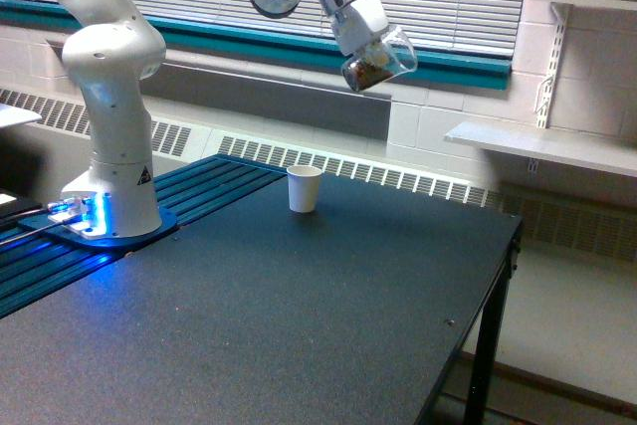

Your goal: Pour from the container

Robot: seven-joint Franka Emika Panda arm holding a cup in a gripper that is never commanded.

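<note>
High above the table, my gripper (370, 47) is shut on the container (379, 60), a clear cup with brown nut-like pieces lying in its lower end. The container is tilted, its mouth pointing up toward the exterior view's right. A white paper cup (305, 188) stands upright on the dark table (299, 316), below the container and somewhat toward the exterior view's left of it. The gripper's fingers are mostly hidden behind the container.
The arm's white base (111, 186) stands on a blue-lit mount at the exterior view's left. The table's right edge (488, 286) drops to the floor. A window with blinds and a wall shelf (537, 146) lie behind.
</note>
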